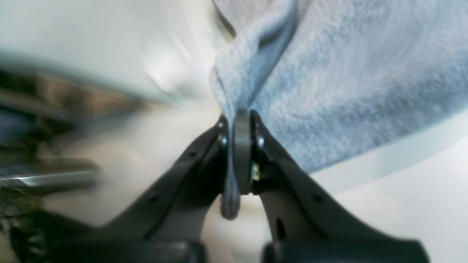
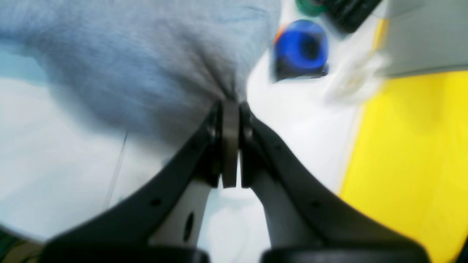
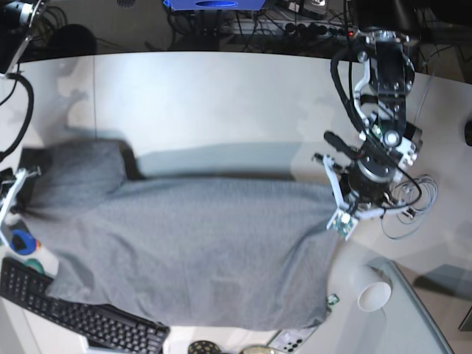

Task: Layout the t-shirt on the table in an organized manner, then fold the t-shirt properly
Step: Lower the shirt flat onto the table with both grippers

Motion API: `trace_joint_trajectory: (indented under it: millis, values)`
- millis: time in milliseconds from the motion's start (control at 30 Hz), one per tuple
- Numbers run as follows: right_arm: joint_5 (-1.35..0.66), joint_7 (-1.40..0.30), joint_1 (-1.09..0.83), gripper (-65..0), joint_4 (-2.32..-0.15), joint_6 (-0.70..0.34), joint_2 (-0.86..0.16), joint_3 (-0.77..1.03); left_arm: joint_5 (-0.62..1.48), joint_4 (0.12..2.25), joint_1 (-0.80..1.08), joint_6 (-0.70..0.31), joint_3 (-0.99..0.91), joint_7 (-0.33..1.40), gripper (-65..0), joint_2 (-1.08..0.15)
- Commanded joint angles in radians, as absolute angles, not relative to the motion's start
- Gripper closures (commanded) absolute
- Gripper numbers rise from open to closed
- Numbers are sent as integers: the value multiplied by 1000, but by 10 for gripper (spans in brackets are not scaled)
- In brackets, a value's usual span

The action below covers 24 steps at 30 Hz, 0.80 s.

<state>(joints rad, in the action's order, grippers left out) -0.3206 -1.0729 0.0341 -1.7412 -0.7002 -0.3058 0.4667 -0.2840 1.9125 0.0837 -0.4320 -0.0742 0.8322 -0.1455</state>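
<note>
White table (image 3: 221,96) under t-shirt (image 3: 199,243)

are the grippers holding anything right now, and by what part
Both hold the t-shirt: the left gripper and the right gripper are each shut on a bunched edge, at opposite ends.

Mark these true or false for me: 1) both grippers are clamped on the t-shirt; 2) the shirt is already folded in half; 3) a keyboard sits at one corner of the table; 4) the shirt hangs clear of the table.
1) True: the left gripper and the right gripper each pinch the t-shirt.
2) False: it is stretched out in a single spread between the arms.
3) True: a black keyboard lies at the near corner.
4) False: in the base view it seems to rest across the table.
</note>
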Motion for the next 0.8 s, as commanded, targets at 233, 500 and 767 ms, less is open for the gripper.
trace_joint_trajectory:
  millis: [233,500,767]
  values:
    - [-329,-1033,-68,-2,-1529,-698,-288,479,-291,1900,254,-417,-193,704,0,-116]
    - [-329,-981,-137,-2,-1484,-698,-272,479,-292,1899,337,-417,-193,704,0,-114]
    - [-329,-1021,-206,-3,-1492,-698,-272,481,-292,1896,397,-417,-193,704,0,-120]
